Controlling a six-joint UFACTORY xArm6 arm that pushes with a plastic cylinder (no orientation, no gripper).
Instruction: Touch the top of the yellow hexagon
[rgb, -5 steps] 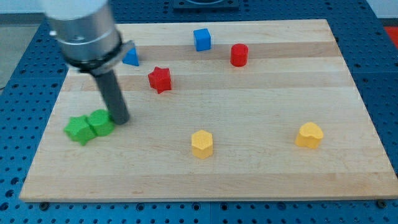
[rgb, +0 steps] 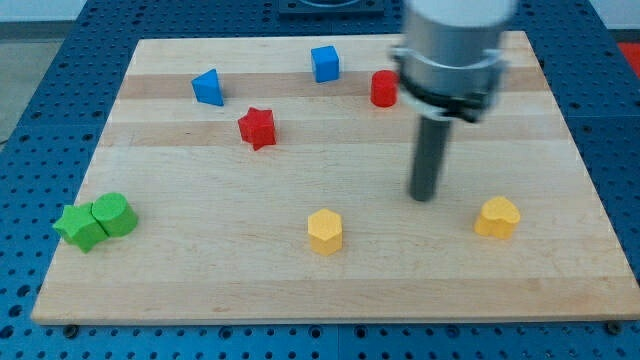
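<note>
Fingers do not exist on this arm; it ends in a dark rod, and my tip (rgb: 423, 197) stands on the worktop (rgb: 300, 280). From my tip, the yellow hexagon (rgb: 324, 230) lies near 8 o'clock, well apart and untouched. Another yellow block (rgb: 497, 216), heart-shaped, sits near 4 o'clock. At 12 o'clock stands the red cylinder (rgb: 384, 88).

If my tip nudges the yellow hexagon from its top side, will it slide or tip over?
Probably slide: the yellow hexagon looks squat and flat-based on the smooth wooden board. It seems small and rigid, so likely light. My tip sits up and to its right, so an off-centre push may spin it.
</note>
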